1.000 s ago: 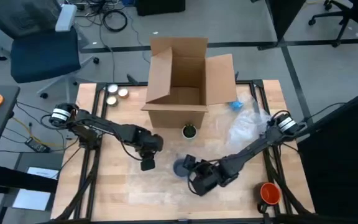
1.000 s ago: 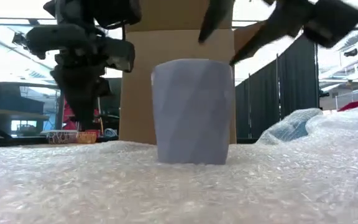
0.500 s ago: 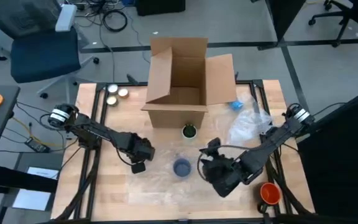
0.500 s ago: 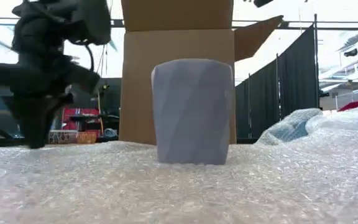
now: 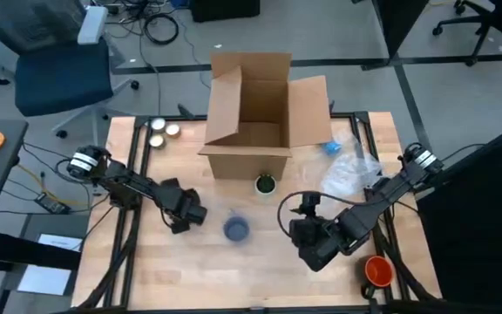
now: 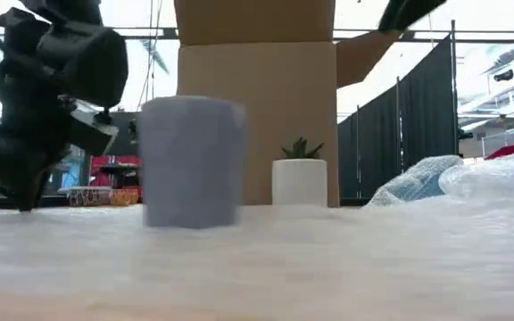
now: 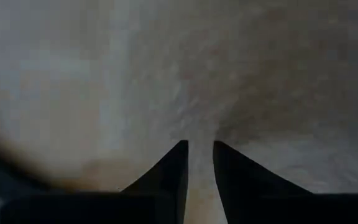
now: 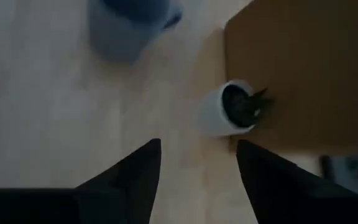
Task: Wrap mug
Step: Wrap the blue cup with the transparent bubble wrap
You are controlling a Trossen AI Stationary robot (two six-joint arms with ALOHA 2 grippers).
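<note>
Found the mug [image 5: 236, 229] upright in front of the box [image 5: 255, 113], well clear of its front wall and off toward the left arm's side. Saw it resting on the bubble wrap [image 6: 346, 259], with no wrap raised around its sides. Judged the wrapping as not yet begun.

Located the left gripper [image 5: 186, 215] just beside the mug, farther from the box's centre line, low at the sheet. Noted its fingers [image 7: 178, 163] drawn nearly together with a pale strip between them, taken to be an edge of the bubble wrap.

Located the right gripper [image 8: 197, 146] in front of the box on the opposite side, apart from the mug. Noted its fingers spread wide, holding nothing.

Noted a small plant pot [image 5: 266, 184] just beside the box's front wall, between box and mug.

Hazards:
- Tipping or sliding of the mug, caused by a sharp pull on the sheet beneath it.
- Loss of the sheet from the left fingers, caused by a thin pinch on slippery film.
- Knocking over the plant pot, caused by the mug or a folded flap being swept toward the box.
</note>
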